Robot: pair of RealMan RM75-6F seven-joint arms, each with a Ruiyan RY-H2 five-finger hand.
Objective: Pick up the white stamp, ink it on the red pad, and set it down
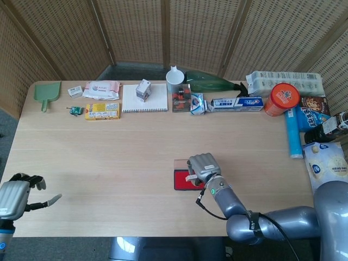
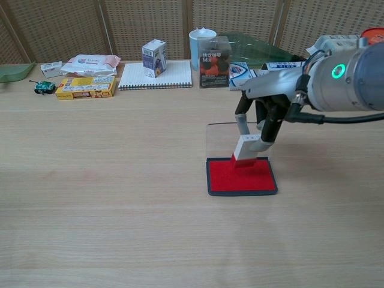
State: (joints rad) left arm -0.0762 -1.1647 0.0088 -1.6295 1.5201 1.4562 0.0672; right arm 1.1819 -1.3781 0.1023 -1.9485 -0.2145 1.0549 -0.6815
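My right hand (image 2: pixel 262 117) grips the white stamp (image 2: pixel 245 147) and holds it tilted just above the far edge of the red ink pad (image 2: pixel 241 177); the stamp's underside shows red. In the head view the right hand (image 1: pixel 203 166) covers only a small part of the red pad (image 1: pixel 180 180), and the stamp (image 1: pixel 189 176) peeks out beneath it. The pad's clear lid (image 2: pixel 220 141) stands open behind the pad. My left hand (image 1: pixel 19 192) hovers at the table's near left corner, holding nothing, with its fingers apart.
Along the far edge stand a notebook (image 2: pixel 155 75) with a small carton (image 2: pixel 154 57), a white cup (image 2: pixel 201 39), a dark box (image 2: pixel 215 56), a toothpaste box (image 2: pixel 300 72), a yellow box (image 2: pixel 86 87) and an orange canister (image 1: pixel 281 99). More packages crowd the right side (image 1: pixel 324 163).
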